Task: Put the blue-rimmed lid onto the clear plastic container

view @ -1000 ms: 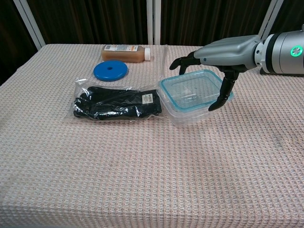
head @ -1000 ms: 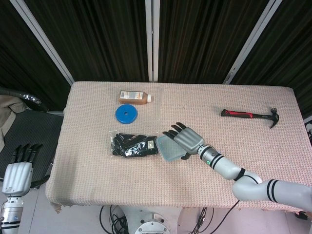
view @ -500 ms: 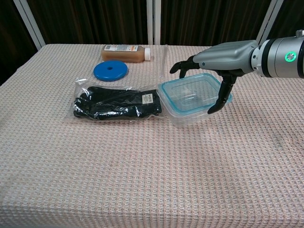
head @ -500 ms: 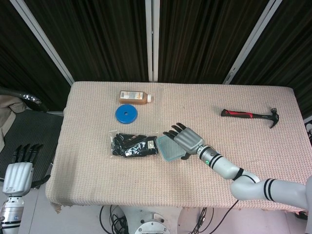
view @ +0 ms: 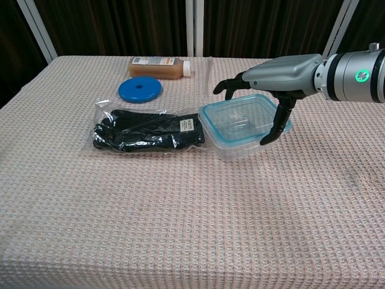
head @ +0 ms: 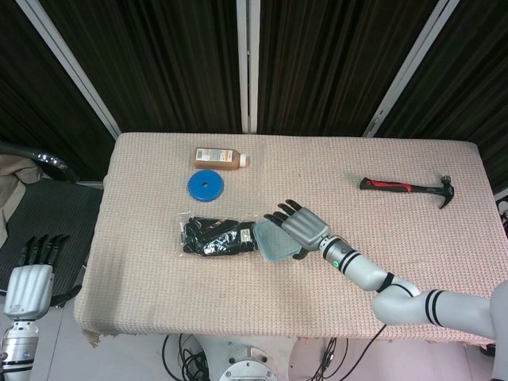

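Note:
The clear plastic container (view: 239, 149) stands at mid-table with the blue-rimmed lid (view: 240, 117) lying on top of it, slightly tilted. My right hand (view: 281, 73) arches over the lid. Its fingers curl down at the far edge and its thumb presses the near right edge, so it grips the lid. From the head view the lid (head: 272, 241) shows just left of that hand (head: 305, 228). My left hand (head: 30, 279) hangs off the table at the lower left with its fingers straight and holding nothing.
A bag of black gloves (view: 147, 132) lies against the container's left side. Behind it sit a blue disc (view: 139, 90) and a brown bottle (view: 159, 67) on its side. A red-handled hammer (head: 406, 188) lies far right on the table.
My right hand has shifted slightly lower with the lid, and the container has stayed where it was. The left hand has not moved.

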### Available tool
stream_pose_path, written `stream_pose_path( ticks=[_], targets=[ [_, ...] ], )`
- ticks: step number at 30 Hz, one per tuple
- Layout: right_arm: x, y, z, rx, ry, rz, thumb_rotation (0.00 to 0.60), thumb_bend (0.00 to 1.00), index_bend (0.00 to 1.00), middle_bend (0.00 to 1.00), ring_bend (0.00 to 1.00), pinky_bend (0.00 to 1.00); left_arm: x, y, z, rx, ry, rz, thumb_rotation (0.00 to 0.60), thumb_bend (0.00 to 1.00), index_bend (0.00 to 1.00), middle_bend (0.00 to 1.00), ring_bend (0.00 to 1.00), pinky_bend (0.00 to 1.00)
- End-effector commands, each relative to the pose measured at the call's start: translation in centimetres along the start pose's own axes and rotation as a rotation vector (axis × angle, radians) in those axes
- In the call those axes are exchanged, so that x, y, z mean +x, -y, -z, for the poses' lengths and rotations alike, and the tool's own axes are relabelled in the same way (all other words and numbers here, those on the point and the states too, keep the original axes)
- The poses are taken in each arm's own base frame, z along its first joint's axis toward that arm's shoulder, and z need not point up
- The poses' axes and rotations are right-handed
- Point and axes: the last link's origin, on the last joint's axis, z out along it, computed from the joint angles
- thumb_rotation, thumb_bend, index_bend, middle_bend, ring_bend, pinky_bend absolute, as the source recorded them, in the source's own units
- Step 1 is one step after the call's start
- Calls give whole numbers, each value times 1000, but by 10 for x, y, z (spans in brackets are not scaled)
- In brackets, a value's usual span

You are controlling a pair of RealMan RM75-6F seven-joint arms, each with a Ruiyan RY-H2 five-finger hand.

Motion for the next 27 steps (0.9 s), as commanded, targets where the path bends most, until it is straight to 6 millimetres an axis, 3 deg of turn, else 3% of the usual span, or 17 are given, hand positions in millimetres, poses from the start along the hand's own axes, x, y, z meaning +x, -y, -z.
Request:
stream_pose_path(
  ticks=[1, 17, 27],
  targets=[
    [0, 0, -1, 0, -1, -1, 600, 145, 0, 250, 0, 0, 0, 0, 0, 1, 1, 0, 600, 32, 142, 116, 45, 0],
    [-3, 1, -6, 6, 0, 8, 600, 145, 0, 233, 0, 0, -1, 0, 0, 1, 3, -2, 600, 32, 142, 116, 45, 0],
    [-4, 1, 0, 11, -5, 0, 600, 18, 0, 29, 0, 0, -1, 0, -1, -1, 2, -1, 600, 32, 142, 116, 45, 0]
  ],
)
